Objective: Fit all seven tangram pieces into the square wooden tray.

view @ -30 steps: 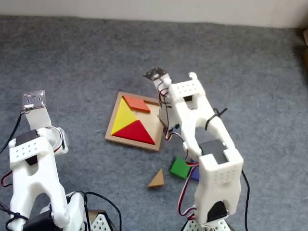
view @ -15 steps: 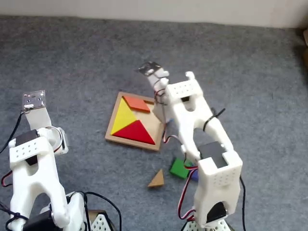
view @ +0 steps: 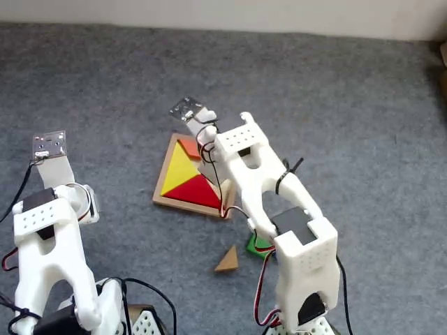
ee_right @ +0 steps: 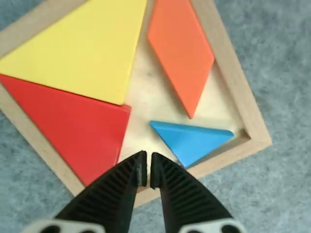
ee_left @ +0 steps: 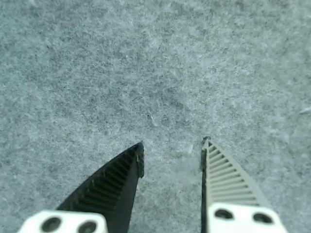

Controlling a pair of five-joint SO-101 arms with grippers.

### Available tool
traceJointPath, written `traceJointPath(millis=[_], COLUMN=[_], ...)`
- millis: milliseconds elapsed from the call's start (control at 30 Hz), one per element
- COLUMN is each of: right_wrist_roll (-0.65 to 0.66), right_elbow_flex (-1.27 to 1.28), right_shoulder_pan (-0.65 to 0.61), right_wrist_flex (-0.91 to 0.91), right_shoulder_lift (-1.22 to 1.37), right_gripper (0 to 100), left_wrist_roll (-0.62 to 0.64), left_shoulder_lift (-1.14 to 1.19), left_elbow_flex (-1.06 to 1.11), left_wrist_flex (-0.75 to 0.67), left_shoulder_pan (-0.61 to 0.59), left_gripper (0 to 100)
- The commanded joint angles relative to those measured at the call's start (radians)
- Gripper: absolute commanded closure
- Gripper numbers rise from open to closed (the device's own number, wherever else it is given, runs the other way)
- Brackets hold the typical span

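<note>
The square wooden tray [view: 183, 204] lies mid-table, holding a yellow triangle [view: 177, 170], a red triangle [view: 198, 190] and an orange parallelogram [view: 190, 148]. The right arm [view: 241, 157] stretches over the tray's right side. In the right wrist view its gripper [ee_right: 147, 170] is shut on nothing, just above the tray [ee_right: 233, 73], beside a blue triangle [ee_right: 192, 138] and the red triangle [ee_right: 73, 131]; the yellow triangle [ee_right: 82, 48] and the orange parallelogram [ee_right: 182, 53] lie beyond. A green piece [view: 260, 246] and a tan triangle [view: 227, 259] lie on the carpet. My left gripper [ee_left: 172, 150] is open over bare carpet.
The left arm [view: 49, 230] stands at the near left, well away from the tray. Grey carpet covers the whole table, with free room behind and to the left of the tray. The right arm's base [view: 307, 279] stands close to the green piece.
The right arm has swung left, from the tray's right edge to over the tray's inside, covering more of it. The left arm has not moved.
</note>
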Motion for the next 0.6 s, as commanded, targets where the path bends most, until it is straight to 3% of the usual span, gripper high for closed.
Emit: traceJointPath(millis=[0, 267, 567], right_wrist_roll=[-0.012, -0.012, -0.012], right_elbow_flex=[-0.028, -0.077, -0.018], right_shoulder_pan=[0.001, 0.079, 0.093], right_wrist_flex=[0.087, 0.008, -0.122], right_shoulder_lift=[-0.090, -0.134, -0.018], right_gripper=[97.1, 97.1, 97.1], left_wrist_roll=[-0.003, -0.003, -0.003], left_shoulder_lift=[-0.030, -0.030, -0.030], left_elbow_flex=[-0.002, -0.002, -0.002], left_wrist_flex=[-0.014, -0.014, -0.014], left_shoulder_pan=[0.027, 0.027, 0.027], left_gripper=[81, 81, 81])
